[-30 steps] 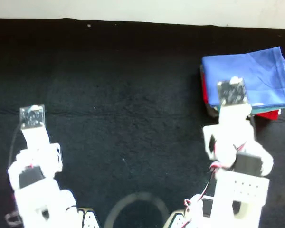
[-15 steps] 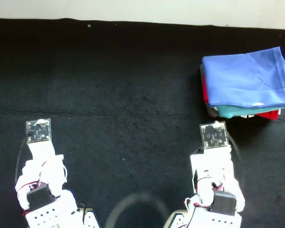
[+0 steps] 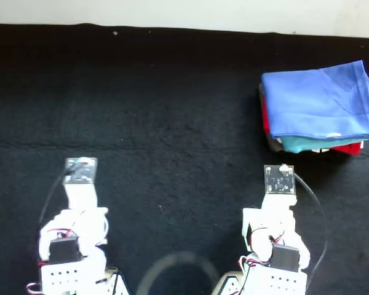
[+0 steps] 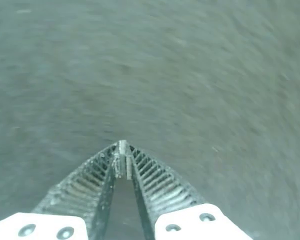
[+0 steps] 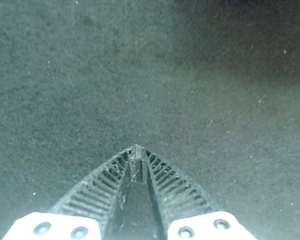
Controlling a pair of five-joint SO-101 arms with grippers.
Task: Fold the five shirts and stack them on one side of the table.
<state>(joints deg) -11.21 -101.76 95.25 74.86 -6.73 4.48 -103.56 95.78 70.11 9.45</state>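
Observation:
A stack of folded shirts (image 3: 320,107) lies at the table's far right, a blue one on top, with teal, red and white edges showing below it. My left gripper (image 4: 122,159) is shut with nothing in it, pulled back over bare black cloth at the near left, where the left arm (image 3: 80,178) stands in the high view. My right gripper (image 5: 136,162) is also shut on nothing, held over the cloth at the near right; its arm (image 3: 278,184) stands a short way in front of the stack, apart from it.
The black table cloth (image 3: 166,117) covers the whole surface, with a pale wall edge along the far side. Both arm bases sit at the near edge, and a faint grey ring-shaped mark shows between them.
The right arm has drawn back from the shirt stack toward its base. The left arm has also pulled back and swung a little to the right.

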